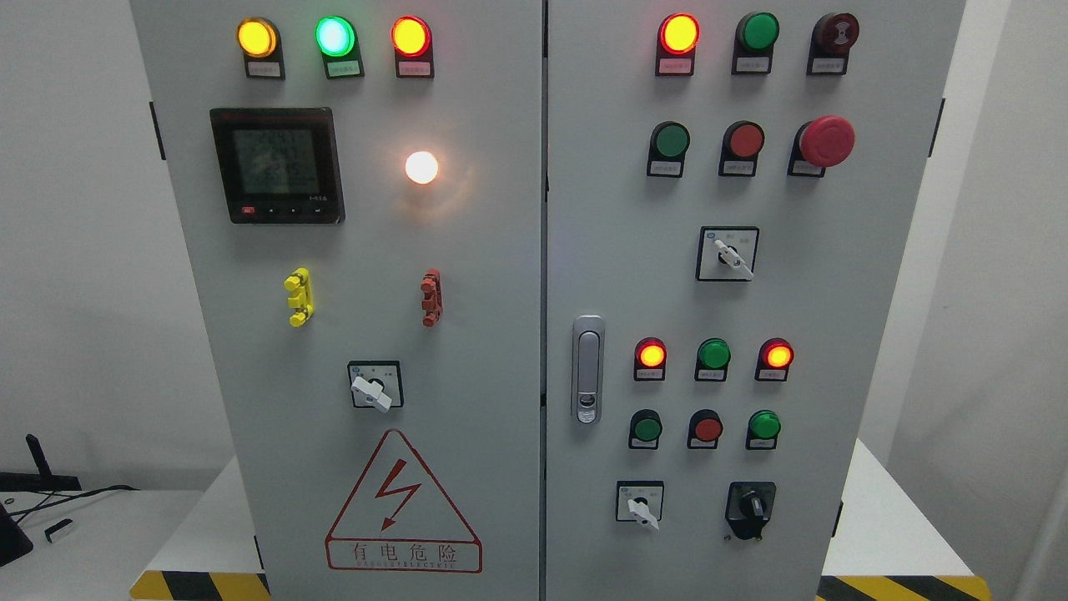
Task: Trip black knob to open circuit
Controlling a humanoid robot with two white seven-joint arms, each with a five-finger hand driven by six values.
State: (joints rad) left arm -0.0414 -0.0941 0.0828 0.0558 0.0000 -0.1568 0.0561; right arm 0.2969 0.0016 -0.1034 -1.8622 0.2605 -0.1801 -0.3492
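The black knob (752, 506) sits low on the right door of a grey electrical cabinet (501, 275), on a black square base, its handle pointing roughly upright. Just left of it is a white rotary switch (641, 507). Neither of my hands nor any part of my arms shows in the head view.
The right door carries a red mushroom stop button (826, 140), lit red lamps (652, 355), green and red push buttons, another white selector (731, 255) and a metal door latch (587, 369). The left door has a meter display (276, 164), lit lamps, a white switch (373, 388) and a warning triangle (403, 505).
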